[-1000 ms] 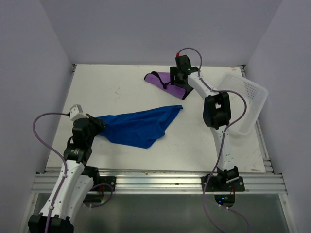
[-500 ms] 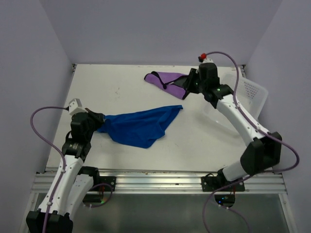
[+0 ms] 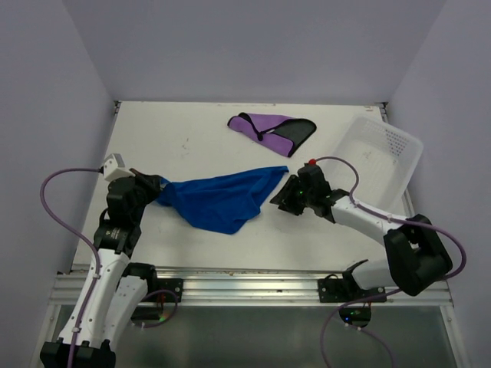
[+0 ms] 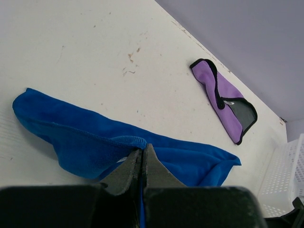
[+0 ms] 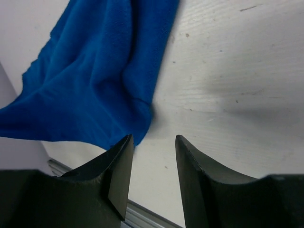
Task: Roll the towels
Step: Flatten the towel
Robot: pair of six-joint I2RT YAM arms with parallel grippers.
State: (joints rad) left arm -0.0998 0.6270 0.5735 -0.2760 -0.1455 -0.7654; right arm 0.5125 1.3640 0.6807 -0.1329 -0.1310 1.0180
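Blue towel [image 3: 222, 201], plush and fuzzy, lies rumpled in a rough wedge at the middle of your scuffed white table [image 3: 192, 146]. Its long axis runs left to right, with the tapered corner pointing to the far right. Your left gripper [image 3: 157, 192] has its jaws pressed together on the towel's left corner, a sliver of blue pinched between them. Your right gripper [image 5: 153, 138] sits low at the towel's right edge with its jaws spread and nothing between them. The purple towel [image 3: 268, 130], smoother and folded into a narrow strip edged in dark trim, rests flat near the far edge, well apart from the blue one. Its long axis also runs left to right, black section at the right end. A white perforated plastic basket [image 3: 406, 146] sits tilted at the table's right side.
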